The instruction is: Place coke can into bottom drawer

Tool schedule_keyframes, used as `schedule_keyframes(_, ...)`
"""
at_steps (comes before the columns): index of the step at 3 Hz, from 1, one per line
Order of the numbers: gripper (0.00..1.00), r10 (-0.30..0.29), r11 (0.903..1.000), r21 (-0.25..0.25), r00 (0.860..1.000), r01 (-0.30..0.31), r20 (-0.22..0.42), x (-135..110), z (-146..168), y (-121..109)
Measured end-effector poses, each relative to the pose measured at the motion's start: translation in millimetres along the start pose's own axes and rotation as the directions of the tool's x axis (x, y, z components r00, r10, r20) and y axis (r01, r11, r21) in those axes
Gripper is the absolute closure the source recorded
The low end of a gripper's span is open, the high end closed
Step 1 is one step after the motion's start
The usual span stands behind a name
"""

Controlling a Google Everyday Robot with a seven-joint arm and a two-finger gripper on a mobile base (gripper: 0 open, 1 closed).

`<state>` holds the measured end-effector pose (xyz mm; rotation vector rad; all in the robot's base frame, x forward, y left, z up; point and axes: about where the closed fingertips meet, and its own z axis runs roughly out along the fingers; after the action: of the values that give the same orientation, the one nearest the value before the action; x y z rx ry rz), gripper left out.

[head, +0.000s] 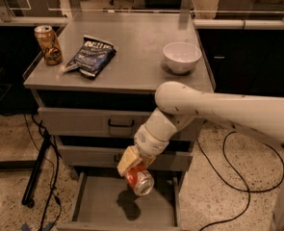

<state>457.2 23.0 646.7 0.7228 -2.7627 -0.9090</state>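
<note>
The gripper is clenched around the coke can, holding it tilted in the air over the right half of the open bottom drawer. On the cabinet top a gold-brown can stands at the left, a dark snack bag lies beside it, and a white bowl sits at the right

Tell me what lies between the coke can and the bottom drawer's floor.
Nothing, going by the camera view. The hand grips the coke can in the air over the open bottom drawer; below the can is only bare grey floor and its shadow.
</note>
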Motion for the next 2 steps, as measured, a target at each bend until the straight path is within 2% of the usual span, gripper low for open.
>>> schedule_keyframes(1, 1.00, 0.069, 0.9967, -0.039, 0.997, -0.071, -0.039, 3.0, 41.0, -21.5)
schedule_keyframes(2, 1.00, 0.075, 0.9961, -0.045, 0.996, -0.077, -0.047, 4.1, 46.2, -24.1)
